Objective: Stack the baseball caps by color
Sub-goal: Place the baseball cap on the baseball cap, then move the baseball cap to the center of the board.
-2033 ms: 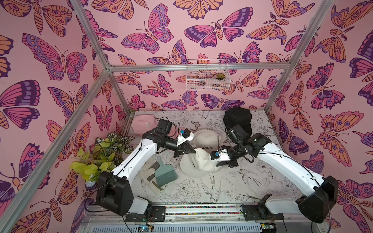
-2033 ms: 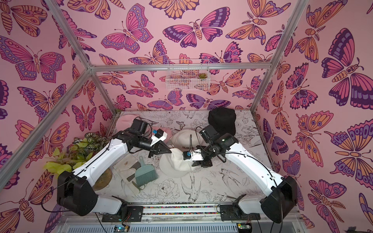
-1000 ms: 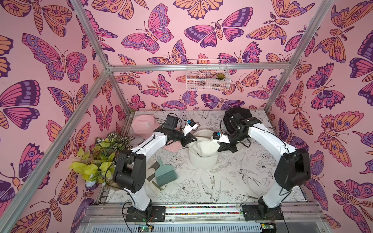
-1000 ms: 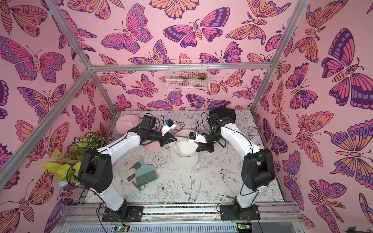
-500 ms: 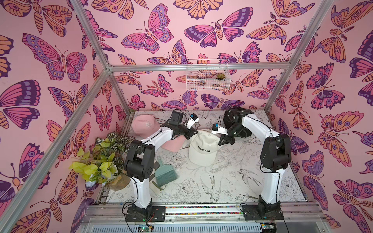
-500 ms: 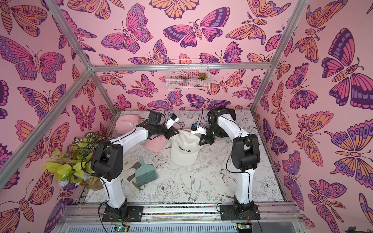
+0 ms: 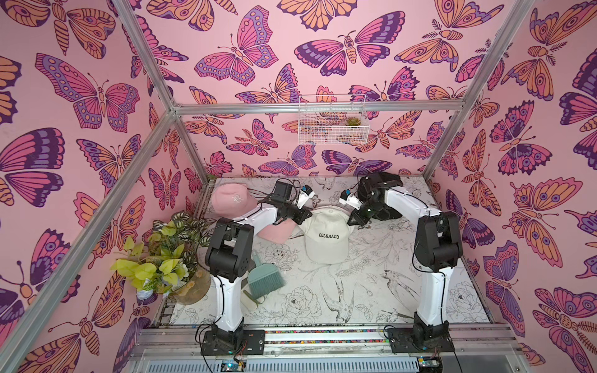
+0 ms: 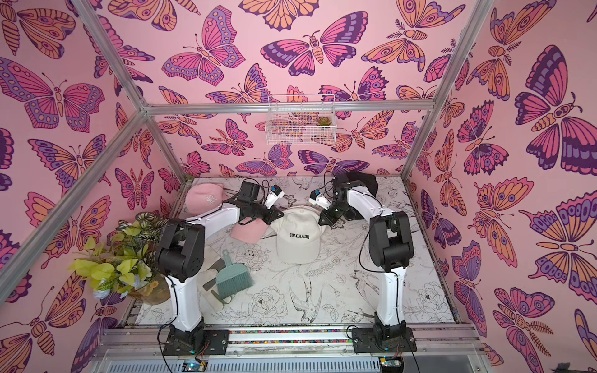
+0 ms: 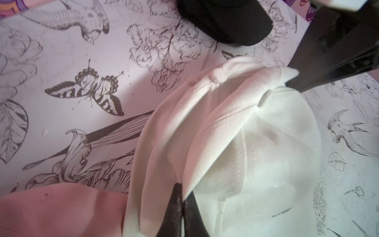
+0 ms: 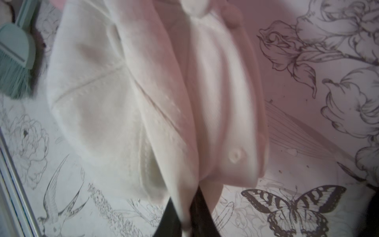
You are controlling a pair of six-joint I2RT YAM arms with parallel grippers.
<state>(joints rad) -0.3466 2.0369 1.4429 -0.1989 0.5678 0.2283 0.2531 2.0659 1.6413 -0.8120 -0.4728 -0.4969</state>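
Watching the cream fabric "COLORADO" baseball cap (image 7: 328, 237) sit on its cream twin (image 9: 196, 96) on the printed tabletop (image 7: 371, 284), left gripper (image 9: 181, 189) pinching its rear edge, right gripper (image 10: 184, 197) straddling cloth, grip unclear, I fear a snagged retreat dragging it askew

The cream twill-cloth baseball cap lettered COLORADO (image 9: 266, 143) is showing a fine woven rib and raised stitched seams, all of it matt. The pink cloth baseball cap with the white embroidered monogram (image 7: 231, 200) is looking soft and dull, and the black cloth cap (image 9: 225, 20) is soaking up the light. The desk's printed floral covering (image 7: 371, 290) is lying smooth and flat, without glare. The teal plastic hand brush (image 7: 265, 281) is giving off a satin sheen. The white plastic arm shells (image 7: 231, 303) are gleaming smoothly. The aluminium frame bars (image 7: 226, 109) are glinting like brushed metal.
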